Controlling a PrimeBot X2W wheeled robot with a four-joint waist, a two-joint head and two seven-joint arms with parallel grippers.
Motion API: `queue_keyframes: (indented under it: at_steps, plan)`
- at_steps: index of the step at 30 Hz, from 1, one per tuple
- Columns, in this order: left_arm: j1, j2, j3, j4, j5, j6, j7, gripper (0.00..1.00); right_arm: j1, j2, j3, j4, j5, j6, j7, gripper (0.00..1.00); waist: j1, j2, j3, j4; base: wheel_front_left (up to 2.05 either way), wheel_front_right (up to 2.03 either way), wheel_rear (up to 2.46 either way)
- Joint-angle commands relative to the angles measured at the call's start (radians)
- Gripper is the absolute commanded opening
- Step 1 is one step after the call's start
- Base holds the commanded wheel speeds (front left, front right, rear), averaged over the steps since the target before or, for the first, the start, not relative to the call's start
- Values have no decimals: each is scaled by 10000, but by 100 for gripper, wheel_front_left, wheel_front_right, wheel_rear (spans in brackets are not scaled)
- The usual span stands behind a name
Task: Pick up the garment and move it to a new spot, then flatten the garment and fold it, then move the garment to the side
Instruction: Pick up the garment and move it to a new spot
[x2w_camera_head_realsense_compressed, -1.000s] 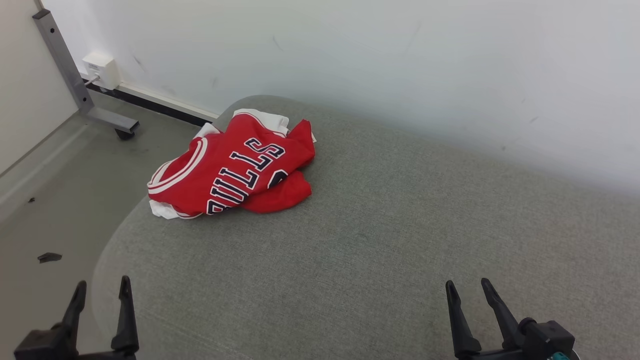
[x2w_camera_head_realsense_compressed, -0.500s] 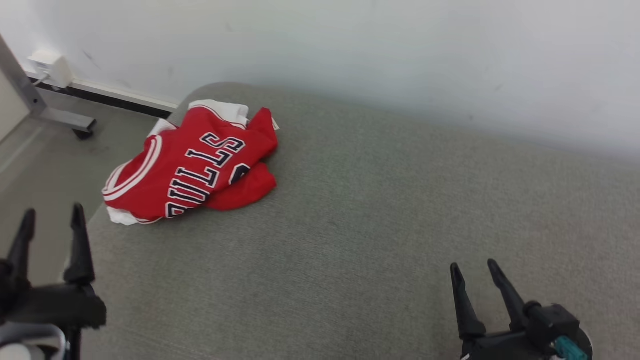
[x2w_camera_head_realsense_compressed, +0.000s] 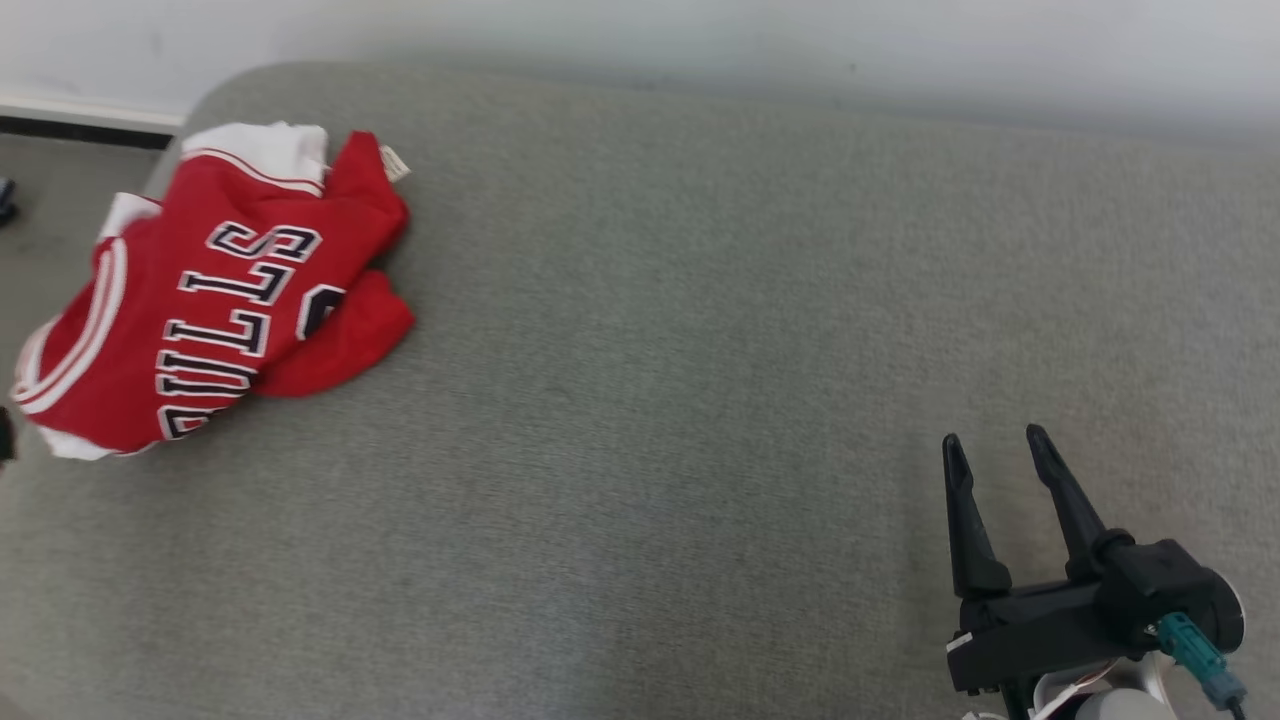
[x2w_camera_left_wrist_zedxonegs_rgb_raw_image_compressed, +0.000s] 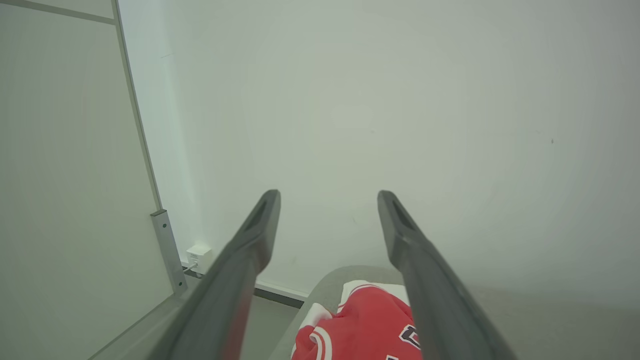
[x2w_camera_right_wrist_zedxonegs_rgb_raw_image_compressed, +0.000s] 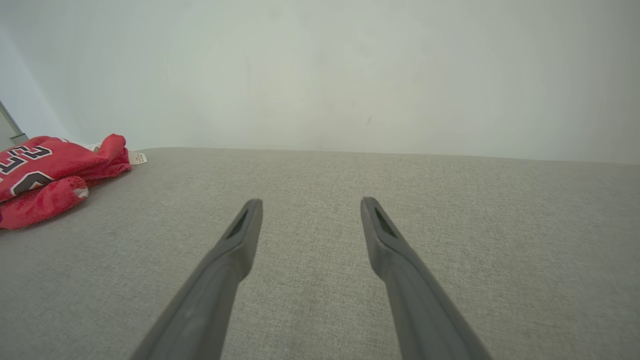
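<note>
Where the grey fabric-covered padded surface (x2w_camera_head_realsense_compressed: 650, 400) rounds off at its far left corner, the crumpled red basketball jersey (x2w_camera_head_realsense_compressed: 210, 290) with white trim and dark lettering lies in a heap. Its left side sits at the surface's curved edge. A small white tag (x2w_camera_head_realsense_compressed: 393, 163) sticks out on its far right side.

The right hand (x2w_camera_head_realsense_compressed: 992, 437) is at the near right of the surface, its two long dark fingers spread wide and pointing toward the far side, with nothing between them. It is well apart from the jersey, with bare grey fabric between the two. In the right wrist view the right hand (x2w_camera_right_wrist_zedxonegs_rgb_raw_image_compressed: 310, 201) is just as wide open over the empty surface (x2w_camera_right_wrist_zedxonegs_rgb_raw_image_compressed: 450, 200), and the jersey (x2w_camera_right_wrist_zedxonegs_rgb_raw_image_compressed: 50, 170) lies far off to the left, its tag (x2w_camera_right_wrist_zedxonegs_rgb_raw_image_compressed: 137, 158) just beside it.

In the left wrist view the left hand (x2w_camera_left_wrist_zedxonegs_rgb_raw_image_compressed: 328, 193) is also fully open and empty, its fingers framing the pale wall (x2w_camera_left_wrist_zedxonegs_rgb_raw_image_compressed: 400, 100). The jersey (x2w_camera_left_wrist_zedxonegs_rgb_raw_image_compressed: 365, 325) shows low between those fingers, beyond the tips and not touched. A grey metal post (x2w_camera_left_wrist_zedxonegs_rgb_raw_image_compressed: 167, 250) and a white wall box (x2w_camera_left_wrist_zedxonegs_rgb_raw_image_compressed: 199, 255) stand to the far left. In the head view a dark sliver (x2w_camera_head_realsense_compressed: 4, 440) at the left edge, just beside the jersey's near end, may be this hand; too little shows to be sure.
</note>
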Motion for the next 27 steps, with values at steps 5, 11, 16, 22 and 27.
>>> queue_keyframes:
  at_steps: [5,11,16,22,27]
  plan:
    - [-1152,676,49,787,-301,-129,-21,100,-298,-22,-266,-411,-276,33,88,100,-1,-1,1549,-1318,0,0,0]
    - [-2175,1223,-357,1999,-707,-270,255,100,-319,-21,-564,-845,-428,33,177,100,-1,-1,2023,-1576,0,0,0]
    - [-2853,1656,-1020,3306,-1122,-273,714,100,-413,-21,-655,-1059,-504,33,264,100,-1,-1,2235,-1702,0,0,0]
    - [-3254,2117,-2267,4493,-2271,-279,1775,100,-453,-22,-715,-1221,-532,32,328,100,-1,-1,2331,-1782,0,0,0]
    - [-3325,2380,-3276,5024,-3148,-281,2744,100,-490,-22,-695,-1210,-512,33,305,100,-1,-1,2370,-1881,0,0,0]
